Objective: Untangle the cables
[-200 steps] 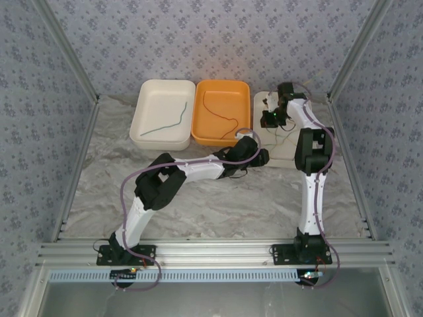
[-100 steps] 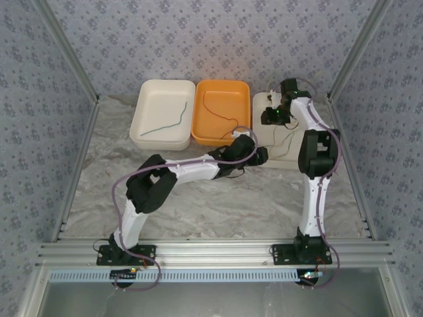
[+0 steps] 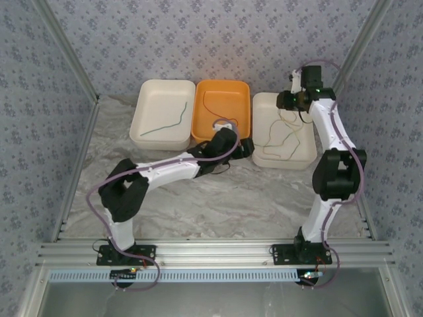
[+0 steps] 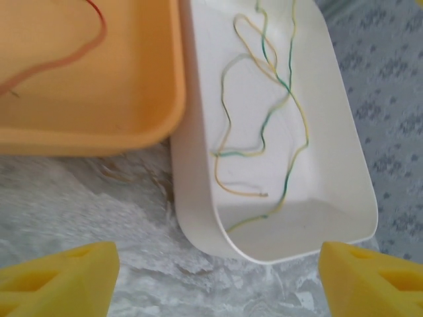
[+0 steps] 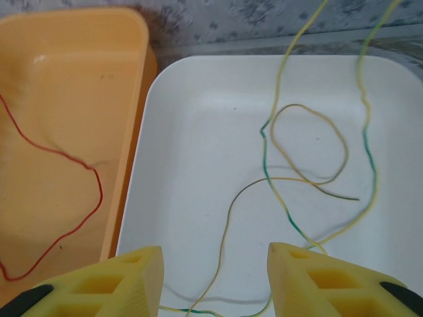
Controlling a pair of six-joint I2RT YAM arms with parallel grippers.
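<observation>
Top external: the right claw (image 3: 295, 99) has lifted back to the far right corner of the right white tray (image 3: 261, 105) and let go. The left claw (image 4: 218, 261), released and empty, has retreated toward the orange tray (image 3: 198, 139). The yellow and light green cables (image 5: 265, 165) lie crossed in that white tray, still to be untangled. The dark red cable (image 5: 99, 191) and dark green cable (image 3: 168, 123) lie apart, obstructing nothing.

Red cable (image 5: 98, 188) — orange tray (image 5: 66, 72); tangled cables (image 5: 265, 162) apparently yellow-green.
</observation>
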